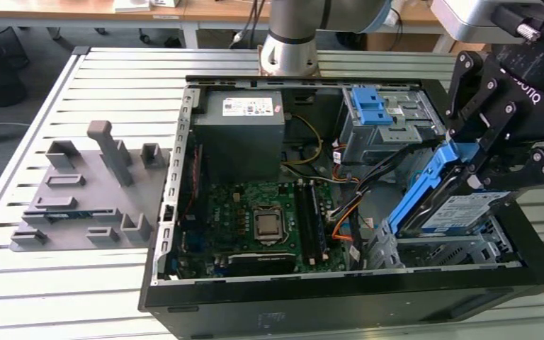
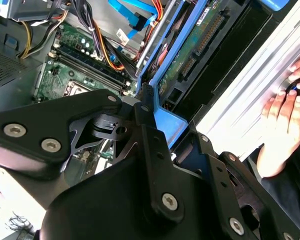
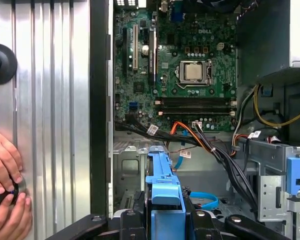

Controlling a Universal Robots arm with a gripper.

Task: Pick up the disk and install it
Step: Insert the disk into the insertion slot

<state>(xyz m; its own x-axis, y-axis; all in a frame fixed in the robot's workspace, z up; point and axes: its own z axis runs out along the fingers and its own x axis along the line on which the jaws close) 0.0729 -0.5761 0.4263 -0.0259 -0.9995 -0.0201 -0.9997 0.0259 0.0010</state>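
Tilted disk (image 1: pixel 456 210) overhangs the drive bay (image 1: pixel 453 250); cables (image 1: pixel 384 171) crowd beside it.

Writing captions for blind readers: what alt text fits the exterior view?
A black gripper holds the disk, tilted in its blue bracket, over the metal bay at the exterior view's right of an open computer case. The case lies on a slatted table, showing its motherboard and power supply; a grey fixture sits at that view's left.

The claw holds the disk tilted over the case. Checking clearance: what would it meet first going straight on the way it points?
Probably the grey metal drive bay just below the disk that the claw grips, though depth is hard to judge.
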